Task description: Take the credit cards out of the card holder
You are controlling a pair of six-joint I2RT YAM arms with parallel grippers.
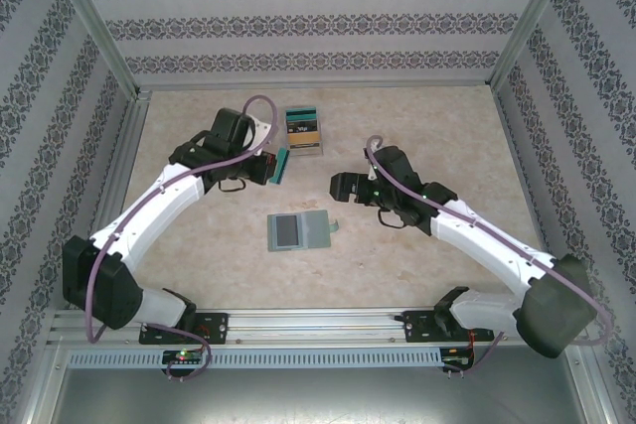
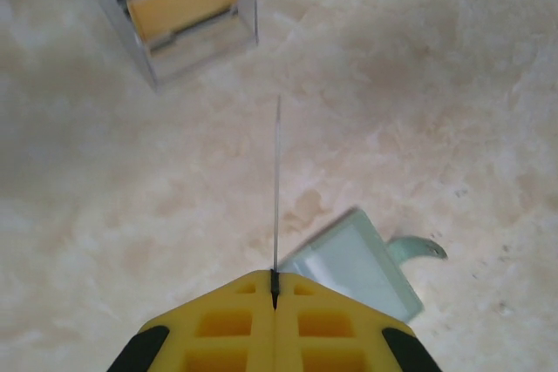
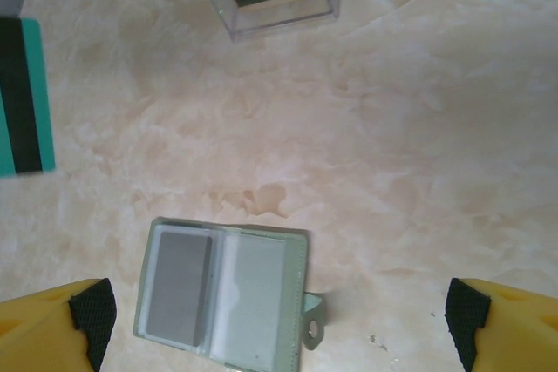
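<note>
- My left gripper [image 2: 275,289]: yellow fingers pressed together, clamped on a thin teal plastic credit card [image 1: 282,164].
- From the left wrist, the credit card reads as a hairline edge running straight out from the fingertips.
- From the right wrist, its face shows teal with one dark stripe down it.
- In the top view the held card stands on edge, just beside the near corner of a small clear plastic box [image 1: 304,131] and well apart from the holder.
- My right gripper [image 1: 343,186]: jaws spread wide, grasping nothing. It hangs over the beige marbled table [image 1: 447,146], near the holder and not touching it.
- Small flat grey-green bifold card holder [image 3: 222,294]: lies open and flat on the table, between my two arms.
- Holder detail: the left panel shows a dark grey rectangle in its pocket and the right panel looks pale. A small tab sticks out from the right edge.
- The box sits on the table on the far side and holds a tan card and a dark one lettered "VIP".
</note>
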